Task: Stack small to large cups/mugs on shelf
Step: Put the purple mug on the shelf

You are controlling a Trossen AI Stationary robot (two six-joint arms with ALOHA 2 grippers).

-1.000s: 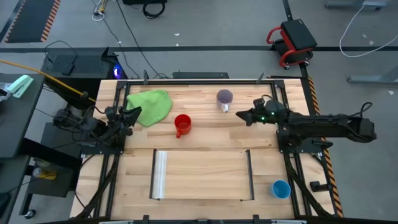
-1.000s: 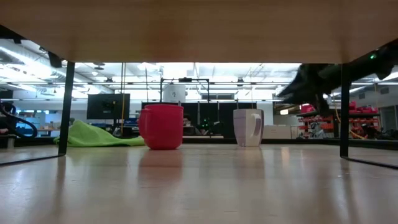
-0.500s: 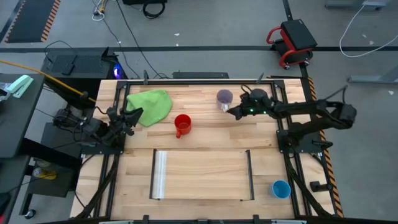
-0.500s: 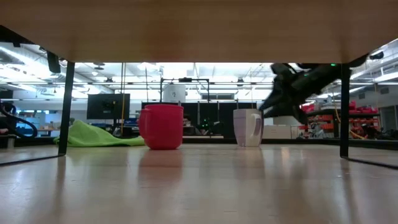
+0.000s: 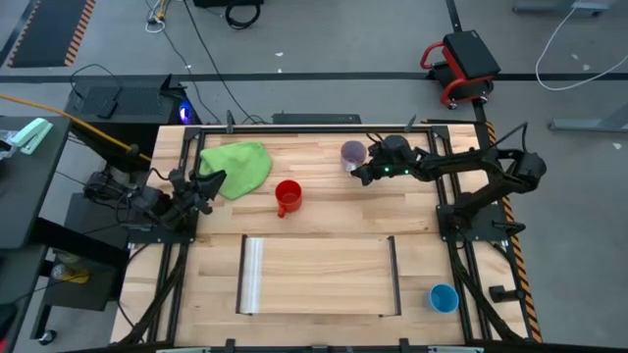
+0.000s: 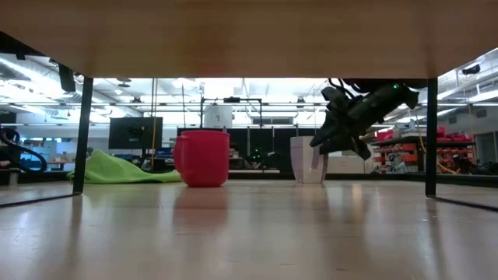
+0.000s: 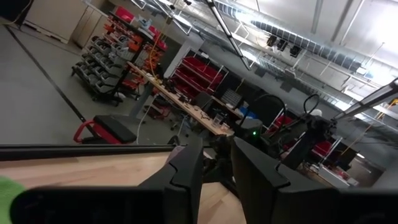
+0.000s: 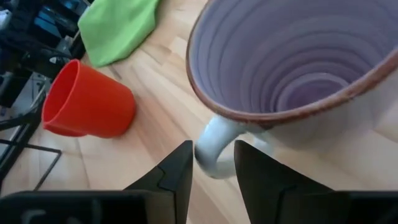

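The lilac mug [image 5: 353,153] stands upright on the far part of the table, its pale handle [image 8: 213,153] toward the near side. My right gripper [image 5: 362,176] [image 8: 213,169] is open and low beside the mug; its fingers stand on either side of the handle. In the low view, the gripper [image 6: 320,145] slants down at the mug [image 6: 305,159]. The red mug [image 5: 287,196] stands upright left of it. The light-blue cup [image 5: 443,297] stands at the near right corner. The shelf [image 5: 319,279] lies near. My left gripper [image 5: 209,182] waits, open, at the left edge.
A green cloth [image 5: 236,167] lies on the far left part of the table, close to my left gripper. The shelf has a silvery rail [image 5: 253,276] on its left and a thin dark rail [image 5: 394,276] on its right. Bare wood lies between the red mug and the lilac mug.
My right gripper has moved toward the table's left and far edge, from the right side to the lilac mug, and has come down beside it with its fingers at the handle. Both mugs have stayed where they were.
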